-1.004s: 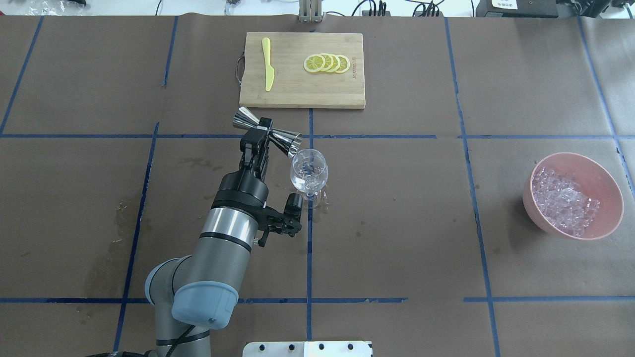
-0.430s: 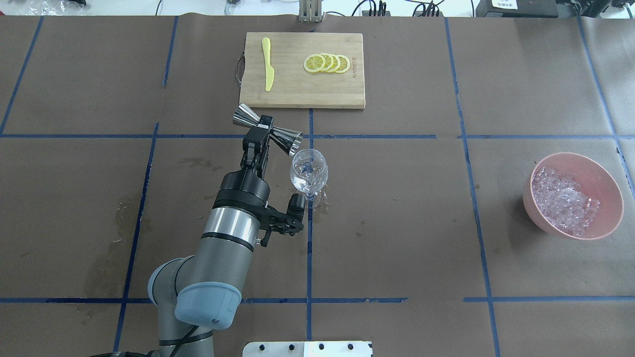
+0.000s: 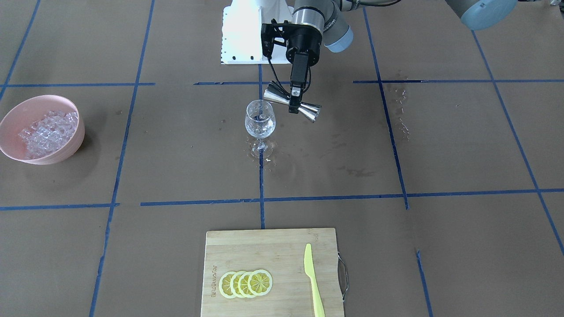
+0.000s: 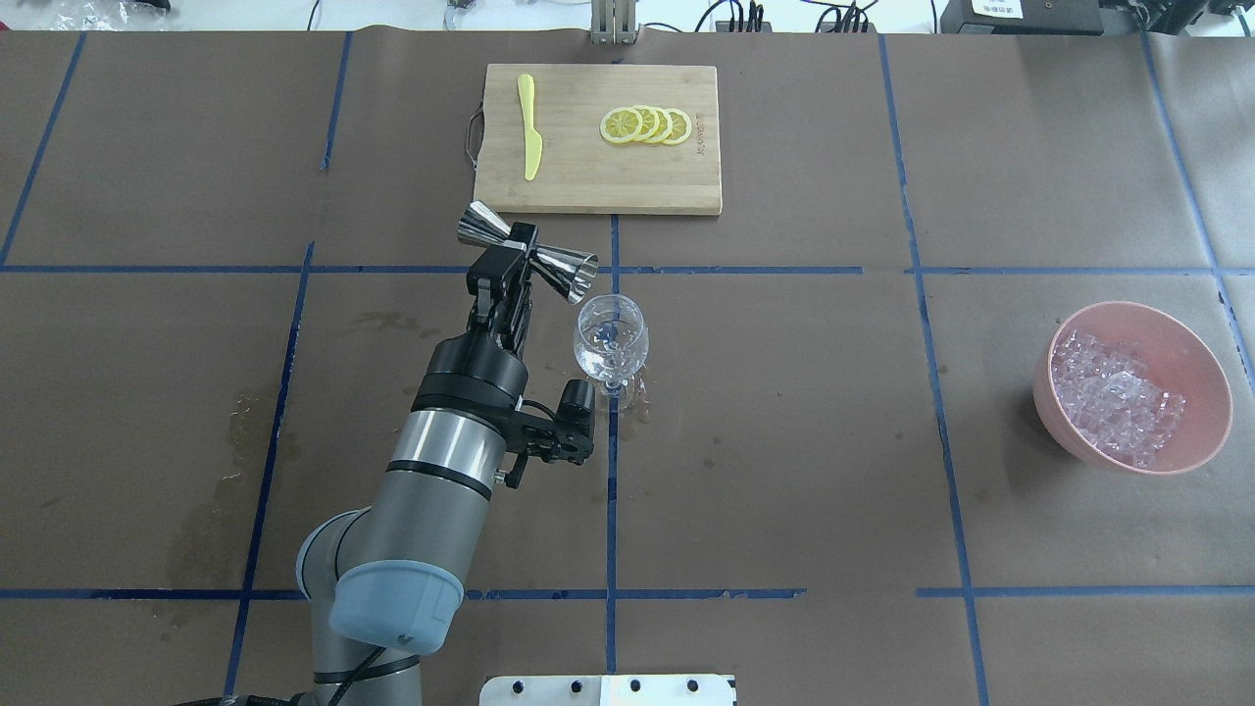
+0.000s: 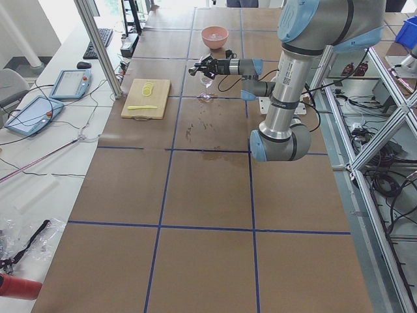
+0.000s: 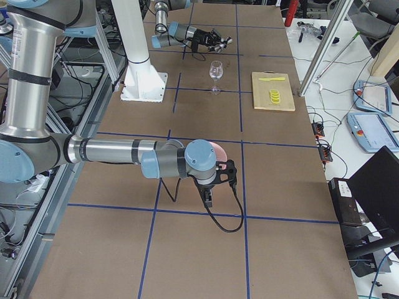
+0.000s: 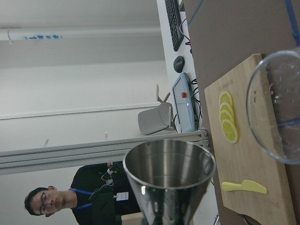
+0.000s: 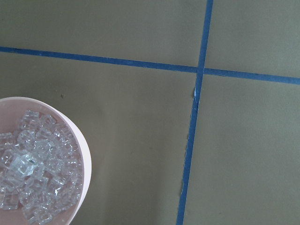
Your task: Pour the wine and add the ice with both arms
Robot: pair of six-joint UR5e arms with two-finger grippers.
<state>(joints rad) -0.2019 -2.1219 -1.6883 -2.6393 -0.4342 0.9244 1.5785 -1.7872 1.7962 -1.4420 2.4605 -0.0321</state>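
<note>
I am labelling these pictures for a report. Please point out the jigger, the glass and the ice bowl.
jigger (image 4: 567, 268): overhead view, on the cone nearest the glass.
glass (image 4: 610, 338): overhead view, on its bowl.
ice bowl (image 4: 1204, 378): overhead view, on the bare inner wall.

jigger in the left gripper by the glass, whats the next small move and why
Probably swing the jigger away from the wine glass and tip it upright. The left gripper holds it on its side, mouth beside the rim; the cup seen from the left wrist looks empty, and the glass already holds clear liquid.
</note>
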